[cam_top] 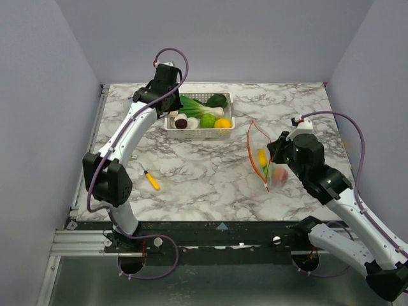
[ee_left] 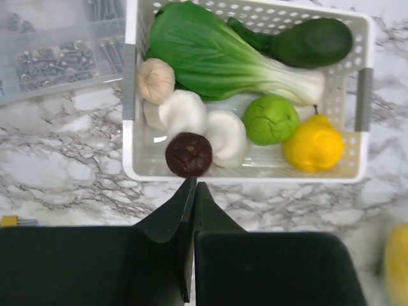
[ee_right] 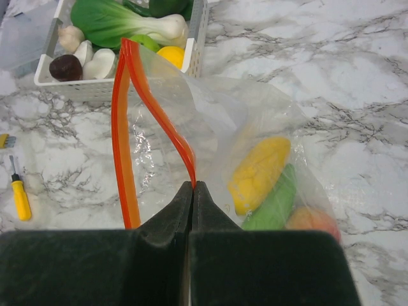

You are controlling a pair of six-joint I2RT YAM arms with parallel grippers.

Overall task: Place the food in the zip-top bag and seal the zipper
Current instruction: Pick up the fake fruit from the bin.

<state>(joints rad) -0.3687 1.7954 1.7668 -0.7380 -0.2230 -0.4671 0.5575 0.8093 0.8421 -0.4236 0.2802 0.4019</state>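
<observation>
The clear zip-top bag lies right of centre with its mouth open; its red-orange zipper stands in two strips. My right gripper is shut on the nearer zipper strip, also seen from above. Inside the bag are a yellow piece, a green piece and an orange-red piece. The rest of the food sits in the white basket: a bok choy, a dark green piece, a green ball, a yellow lemon and a dark purple ball. My left gripper is shut and empty, high above the left end of the basket.
White garlic and mushroom pieces also lie in the basket. A yellow-handled screwdriver lies on the marble left of centre. A clear compartment box of screws stands left of the basket. Grey walls close in the table.
</observation>
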